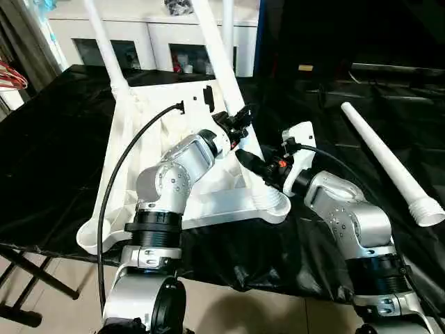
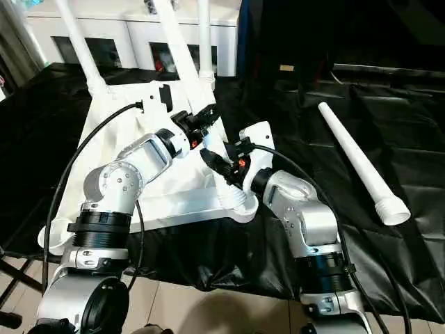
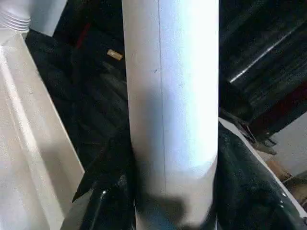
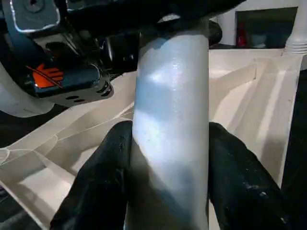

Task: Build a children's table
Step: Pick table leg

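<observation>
white leg near upright, leaning away, both tools gripping it

White tabletop, plain, with white legs; a loose white leg at three o'clock. Black cloth on the desk. Silver forearms, black gripper fingers. White cabinet at twelve.

No text, label, brand or number can be read anywhere

We see even indoor light: glare whitens the white tubular plastic leg, the glossy black table drape shows sheen, and close wrist views look soft.
</observation>
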